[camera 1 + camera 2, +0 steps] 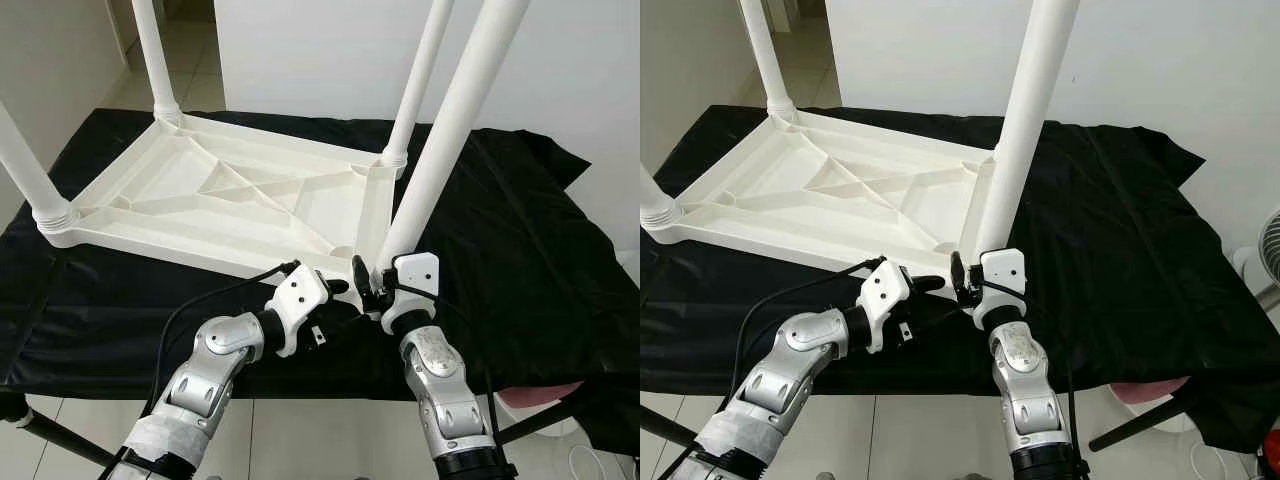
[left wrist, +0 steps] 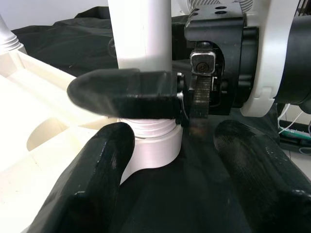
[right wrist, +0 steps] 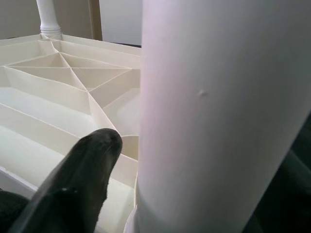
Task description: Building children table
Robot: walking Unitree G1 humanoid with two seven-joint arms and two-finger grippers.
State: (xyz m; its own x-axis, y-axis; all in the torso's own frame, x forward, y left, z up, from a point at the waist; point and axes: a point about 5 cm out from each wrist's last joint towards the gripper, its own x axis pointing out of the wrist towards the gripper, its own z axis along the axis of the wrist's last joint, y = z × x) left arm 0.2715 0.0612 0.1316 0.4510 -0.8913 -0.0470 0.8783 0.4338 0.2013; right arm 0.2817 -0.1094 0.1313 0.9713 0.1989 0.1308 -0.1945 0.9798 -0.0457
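We see the right tool point(image 1: 366, 283) open around the base of the near white leg point(image 1: 450, 130), which rises from the corner socket of the upturned table top point(image 1: 215, 195). The left tool point(image 1: 335, 290), fingers apart and empty, hovers just beside that socket. The table top lies on a black cloth point(image 1: 500, 250) covering the worktop.
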